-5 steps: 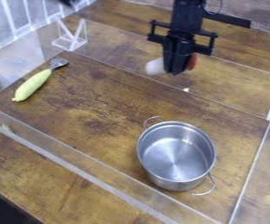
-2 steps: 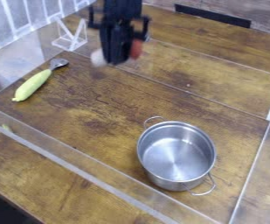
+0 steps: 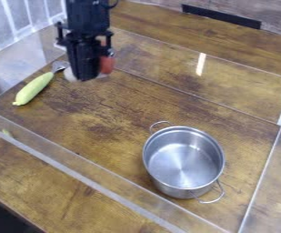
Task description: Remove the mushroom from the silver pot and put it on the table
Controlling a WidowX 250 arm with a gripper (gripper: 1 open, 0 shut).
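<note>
My gripper [image 3: 86, 73] hangs over the left part of the table [image 3: 130, 114], pointing almost straight down. Its jaws are shut on the mushroom [image 3: 106, 64], whose dark red cap shows at the right side of the black fingers. The mushroom is held just above the wood. At the lower right the silver pot [image 3: 185, 162] stands upright with nothing inside it, well away from the gripper.
A yellow-green corn toy [image 3: 35, 87] lies on the table just left of the gripper. A clear acrylic stand [image 3: 72, 36] sits behind it. Clear acrylic panels [image 3: 94, 187] border the table at the front, back and right.
The gripper has carried the mushroom from the back middle of the table to the left, toward the corn toy, and a little lower. The pot has not moved.
</note>
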